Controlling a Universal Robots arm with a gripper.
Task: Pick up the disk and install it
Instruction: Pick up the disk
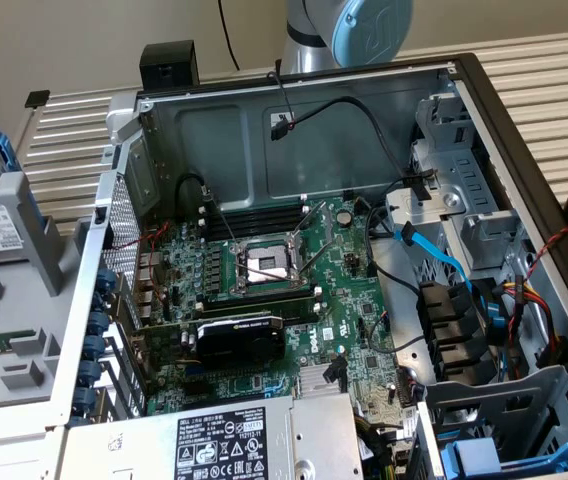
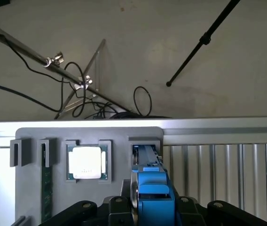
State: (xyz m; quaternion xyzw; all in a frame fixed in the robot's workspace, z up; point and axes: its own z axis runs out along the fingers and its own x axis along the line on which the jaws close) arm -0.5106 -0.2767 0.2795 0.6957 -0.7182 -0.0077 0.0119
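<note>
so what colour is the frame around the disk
The frame is bright blue, best seen in the wrist view.

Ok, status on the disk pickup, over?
Gripper at the disk. Disk standing on edge in grey tray, beside processor chip. Nothing blocking it.

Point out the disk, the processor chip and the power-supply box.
disk (image 2: 155, 200), wrist view, on its blue carrier.
processor chip (image 2: 87, 162), wrist view, middle of its silver lid.
power-supply box (image 1: 234, 443), exterior view, on its printed label.
</note>
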